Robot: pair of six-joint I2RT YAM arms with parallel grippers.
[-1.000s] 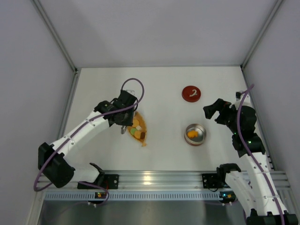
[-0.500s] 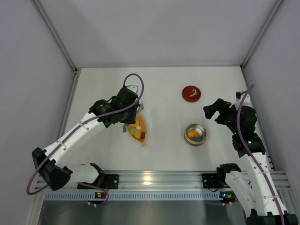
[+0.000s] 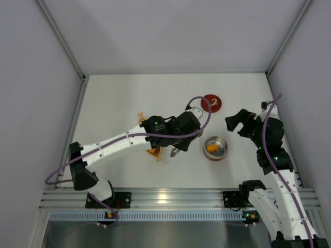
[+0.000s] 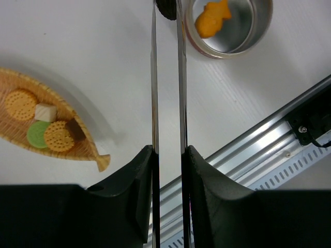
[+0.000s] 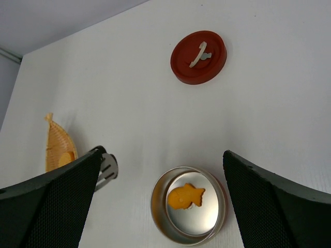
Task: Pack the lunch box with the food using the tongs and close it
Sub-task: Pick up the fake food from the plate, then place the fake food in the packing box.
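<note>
The left gripper [image 4: 168, 155] is clamped on the tongs [image 4: 153, 77], and their tips reach just beside the lunch box tin [image 4: 227, 53]. A dark bit [image 4: 166, 8] between the tips is cut off; I can't tell what it is. The tin sits right of the table's [image 3: 119, 93] middle, nearer the front edge, with an orange fish-shaped piece [image 4: 212, 18] inside. Its red lid [image 3: 211, 103] lies behind it. The right gripper [image 3: 235, 125] hovers near the right edge, fingers wide apart. The left arm hides most of the leaf-shaped dish [image 4: 95, 155].

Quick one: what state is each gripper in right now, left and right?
Left gripper: jaws closed on the tongs.
Right gripper: jaws open, holding nothing.
</note>
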